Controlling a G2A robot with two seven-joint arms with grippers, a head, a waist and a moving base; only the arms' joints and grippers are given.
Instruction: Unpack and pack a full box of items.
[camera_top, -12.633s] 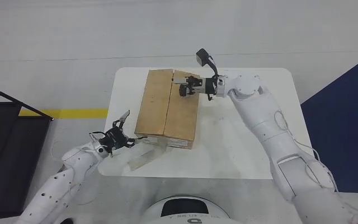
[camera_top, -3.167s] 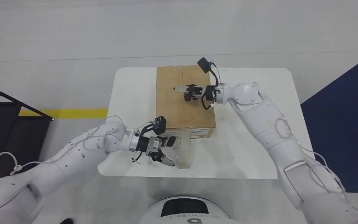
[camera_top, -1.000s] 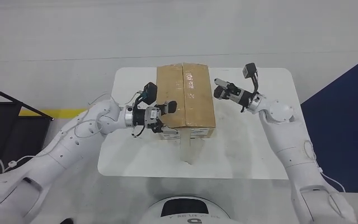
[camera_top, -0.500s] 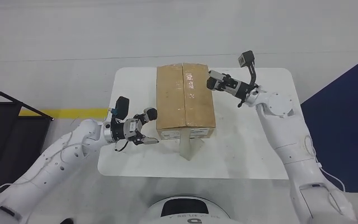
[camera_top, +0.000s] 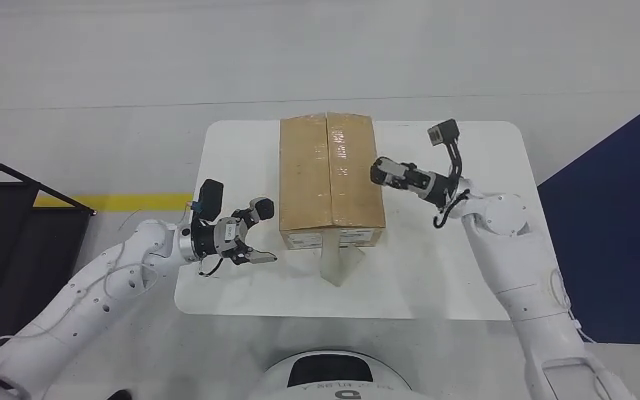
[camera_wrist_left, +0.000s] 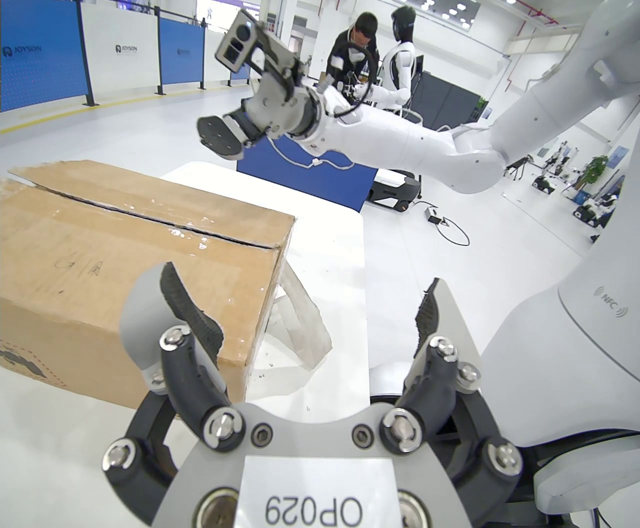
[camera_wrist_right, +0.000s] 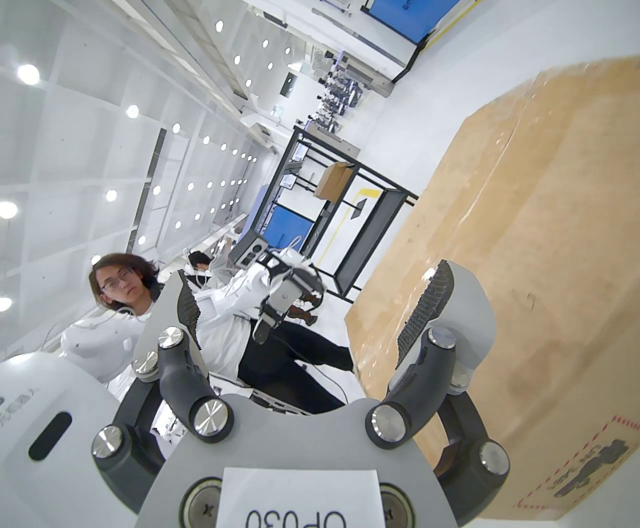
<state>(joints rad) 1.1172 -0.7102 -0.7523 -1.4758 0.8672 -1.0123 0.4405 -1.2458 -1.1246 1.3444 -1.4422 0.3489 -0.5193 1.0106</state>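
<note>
Closed box (camera_top: 330, 180) on the desk (camera_top: 450, 285)
Left gripper (camera_top: 262, 233) open near its corner, right gripper (camera_top: 379, 173) open at its opposite edge

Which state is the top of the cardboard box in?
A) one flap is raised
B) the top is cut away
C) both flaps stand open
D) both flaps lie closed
D: in the top view the box shows both flaps lying flat, meeting at a seam down the middle.
</note>
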